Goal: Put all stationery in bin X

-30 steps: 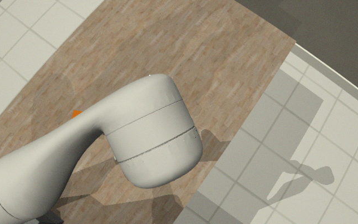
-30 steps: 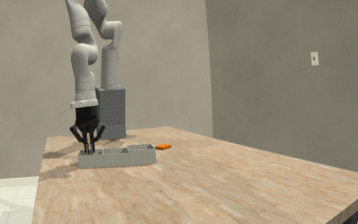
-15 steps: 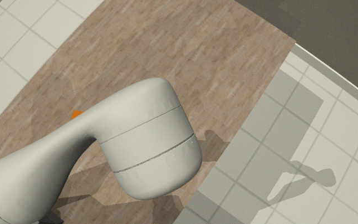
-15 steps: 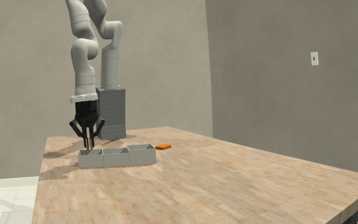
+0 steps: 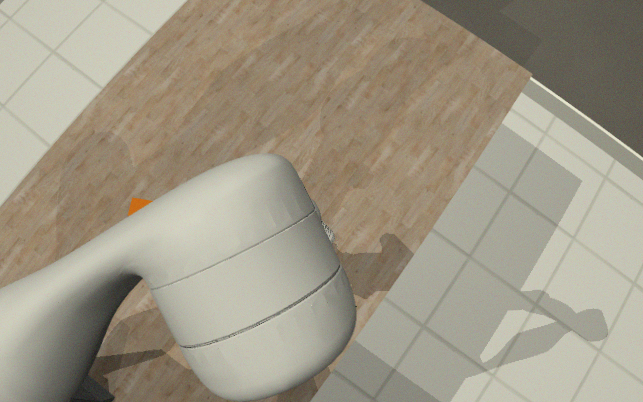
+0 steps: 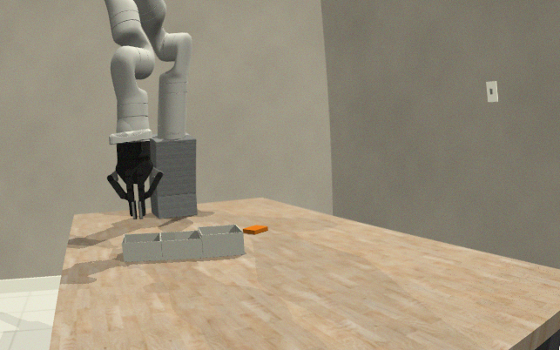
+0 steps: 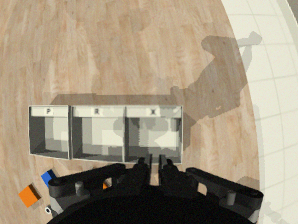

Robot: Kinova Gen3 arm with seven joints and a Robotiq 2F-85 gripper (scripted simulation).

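My gripper (image 6: 138,214) (image 7: 155,162) is nearly shut with nothing between the fingers. It hangs a little above the table (image 6: 360,283), just behind the left end of a row of three grey open bins (image 6: 182,250) (image 7: 100,110). In the wrist view its fingertips sit at the near edge of the right-hand bin. The bins' marks read P, R and X. A flat orange block (image 6: 255,229) (image 5: 138,205) (image 7: 28,196) lies on the table beside the row's far end. A small blue thing (image 7: 48,177) lies next to it. The bins look empty in the wrist view.
The arm's grey pedestal (image 6: 173,174) stands at the table's back edge, close behind the gripper. In the top view the arm (image 5: 244,280) hides the bins and the gripper. The table's edge and the tiled floor (image 7: 266,63) lie to the right in the wrist view.
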